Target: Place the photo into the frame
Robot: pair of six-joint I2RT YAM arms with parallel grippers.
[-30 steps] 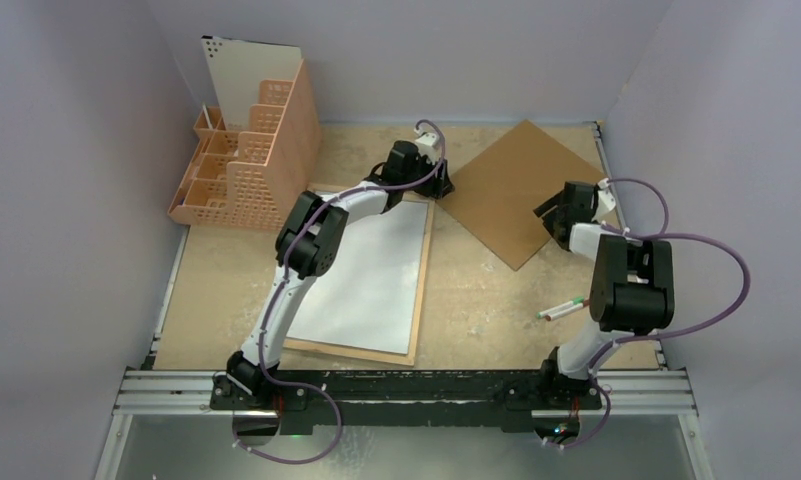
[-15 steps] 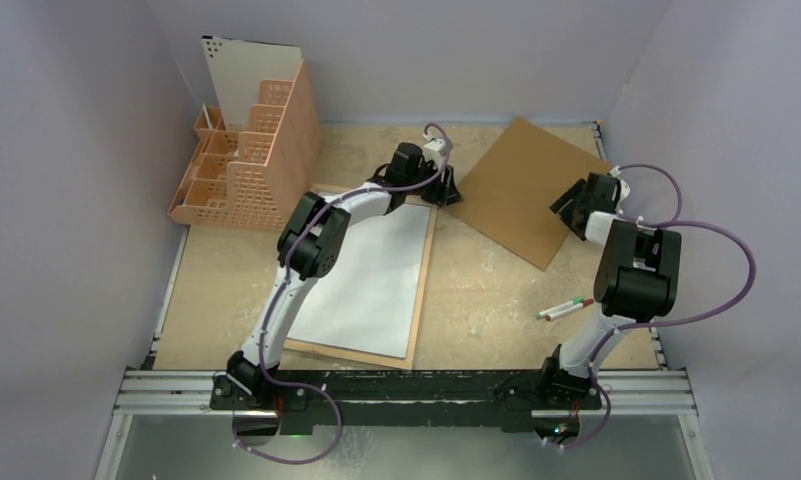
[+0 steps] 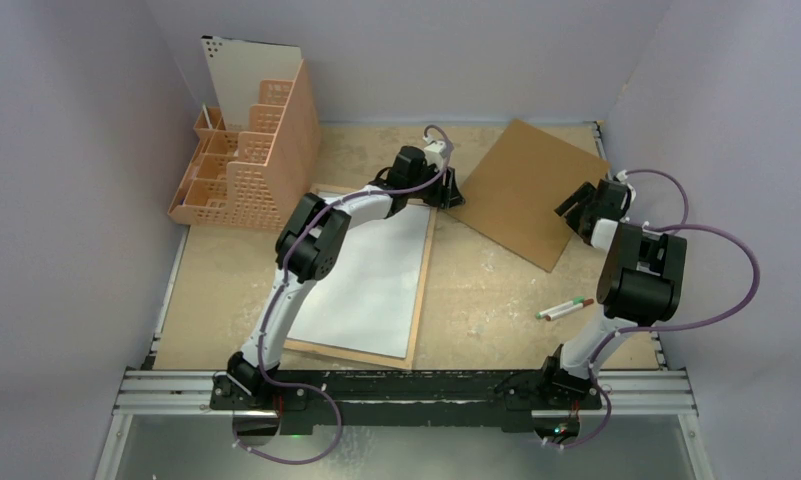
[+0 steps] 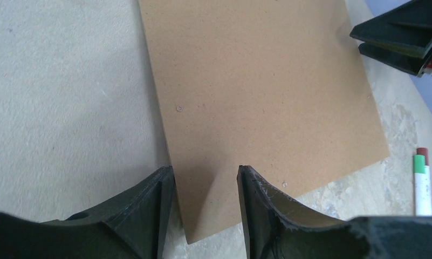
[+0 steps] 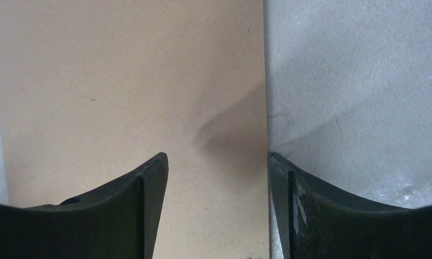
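The frame [image 3: 422, 285] lies flat on the left half of the table, its light wood rim up. The photo [image 3: 371, 265] rests inside it with its white reverse showing. To the right lies a brown hardboard sheet [image 3: 521, 190]. My left gripper [image 3: 450, 190] is at that sheet's left corner, and in the left wrist view its open jaws [image 4: 205, 170] straddle the corner of the hardboard [image 4: 256, 81] without clamping it. My right gripper [image 3: 574, 210] is at the sheet's right edge, jaws open [image 5: 216, 156] over the hardboard [image 5: 122, 81].
An orange slotted organiser [image 3: 251, 160] with a white perforated board [image 3: 246, 75] stands at the back left. Two markers [image 3: 564, 308] lie near the right arm, also seen as markers [image 4: 421, 181]. Walls close in on the left, back and right.
The hardboard has slid to the right and turned a little. My left gripper followed its corner rightward. My right gripper drew back toward the right wall.
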